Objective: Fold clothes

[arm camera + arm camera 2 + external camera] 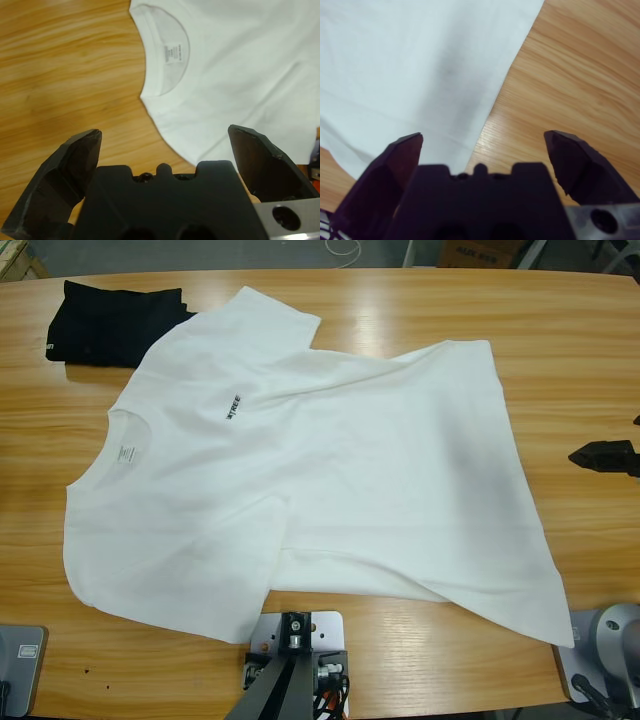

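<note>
The clothes are one white T-shirt (320,470) lying spread flat on the wooden table (560,360), neck to the left and hem to the right, with a small black chest print (232,407). In the left wrist view my left gripper (165,135) is open and empty above the table, just short of the collar and its neck label (172,52). My right gripper (482,137) is open and empty over the shirt's hem edge (490,112), where cloth meets bare wood. An arm's black jaw tip (603,456) shows at the right edge, off the cloth.
A smaller black folded garment (110,320) lies at the back left, partly under the shirt's upper sleeve (262,322). Bare wood borders the shirt on the left, right and front.
</note>
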`<action>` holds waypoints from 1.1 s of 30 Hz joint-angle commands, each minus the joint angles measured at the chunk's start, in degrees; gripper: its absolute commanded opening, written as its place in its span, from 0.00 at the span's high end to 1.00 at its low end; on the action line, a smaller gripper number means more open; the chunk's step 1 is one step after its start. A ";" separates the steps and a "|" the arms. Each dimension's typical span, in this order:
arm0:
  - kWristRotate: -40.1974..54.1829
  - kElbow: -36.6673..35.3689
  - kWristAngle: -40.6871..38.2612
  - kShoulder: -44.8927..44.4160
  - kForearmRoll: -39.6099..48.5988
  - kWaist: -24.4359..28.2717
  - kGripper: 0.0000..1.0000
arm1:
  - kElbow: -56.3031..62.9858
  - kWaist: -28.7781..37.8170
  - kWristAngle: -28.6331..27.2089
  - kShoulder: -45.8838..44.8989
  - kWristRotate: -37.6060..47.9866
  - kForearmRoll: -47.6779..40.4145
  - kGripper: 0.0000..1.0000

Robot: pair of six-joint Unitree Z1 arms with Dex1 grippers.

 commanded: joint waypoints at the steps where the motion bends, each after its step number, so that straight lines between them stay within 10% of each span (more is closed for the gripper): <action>1: -0.36 0.86 0.66 1.42 0.17 -0.49 0.00 | 1.24 0.59 0.74 1.14 -0.71 0.11 0.00; 14: -0.71 -0.88 -0.01 -2.68 0.36 -1.48 0.00 | 1.22 0.59 0.70 1.33 -0.71 0.19 0.00; 22: -7.51 -7.78 4.70 14.41 -4.05 -41.36 0.00 | 0.27 0.59 -0.03 -1.87 2.01 2.04 0.00; 30: -14.32 -9.31 10.18 35.34 -9.59 -62.68 0.01 | 1.06 0.59 0.05 -1.92 2.28 0.90 0.00; 33: -14.88 -6.96 13.86 37.89 -11.85 -65.74 0.16 | 1.06 0.59 0.05 -1.95 2.28 0.90 0.00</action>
